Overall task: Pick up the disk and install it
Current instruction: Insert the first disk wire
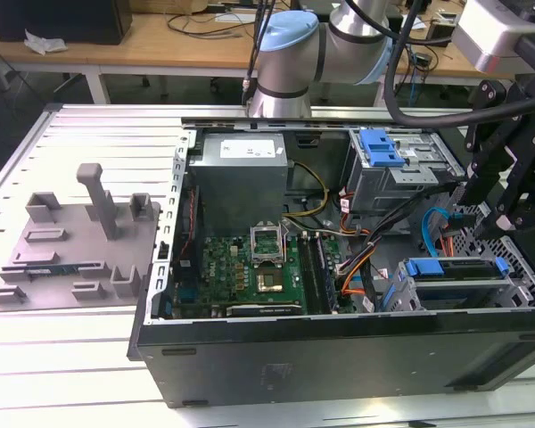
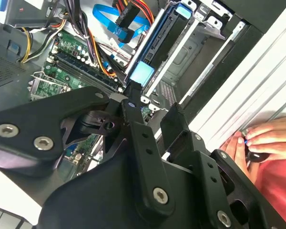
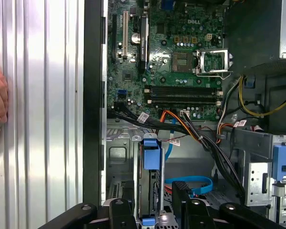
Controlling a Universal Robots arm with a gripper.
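Inside the open computer case, at its 4 o'clock corner in the exterior view, the disk is seated on edge in the drive cage. It is judged rigid, fairly heavy, smooth-sided and shock-sensitive, best gripped by its blue carrier edges. The end effector, at the disk's 1 o'clock, is released, with its fingers raised clear of the disk.

A pale ribbed metal table carried an open black computer case lying on its side and, at the exterior view's left, a grey plastic fixture tray with upright posts.
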